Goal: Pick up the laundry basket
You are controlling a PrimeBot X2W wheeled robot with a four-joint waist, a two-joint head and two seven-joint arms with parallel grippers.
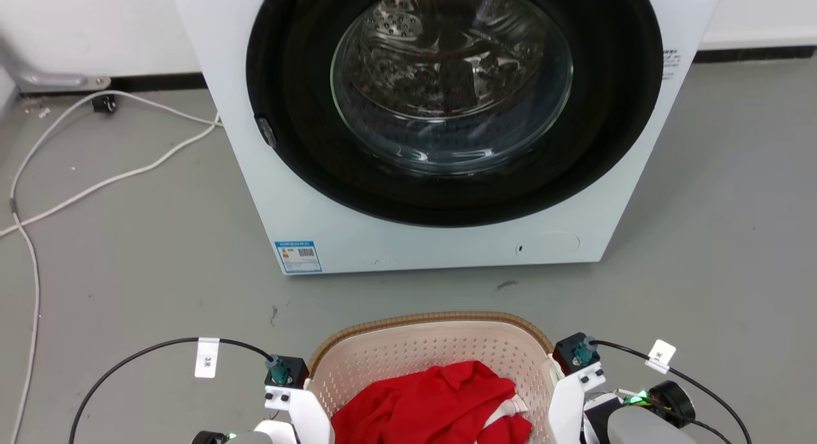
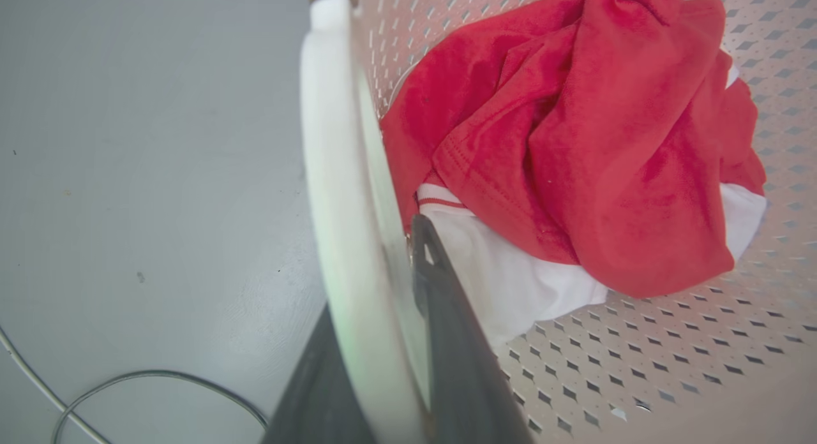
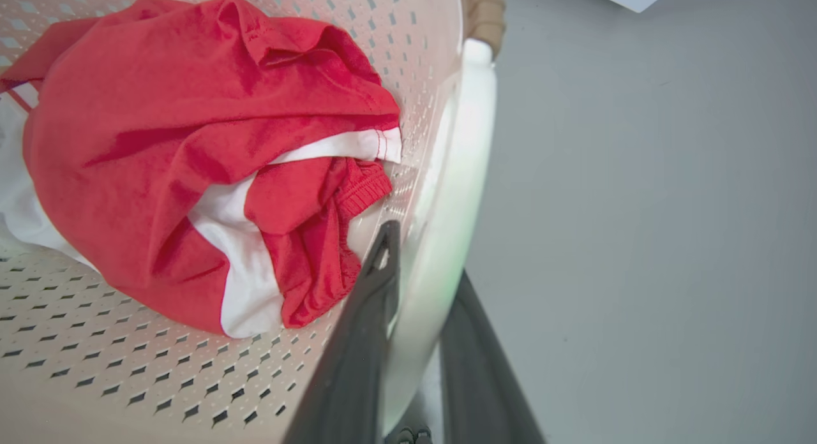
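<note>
Although probably light, the laundry basket [image 1: 408,358], lower centre of the head view, looks stiff. Left gripper [image 2: 376,367] and right gripper [image 3: 418,348] are clamped narrowly on its smooth white handles [image 2: 332,176].

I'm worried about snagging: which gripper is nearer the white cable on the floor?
Left. The left gripper clamps the handle of the laundry basket on the side toward the white cable; the right gripper clamps the opposite handle, farther away.
</note>
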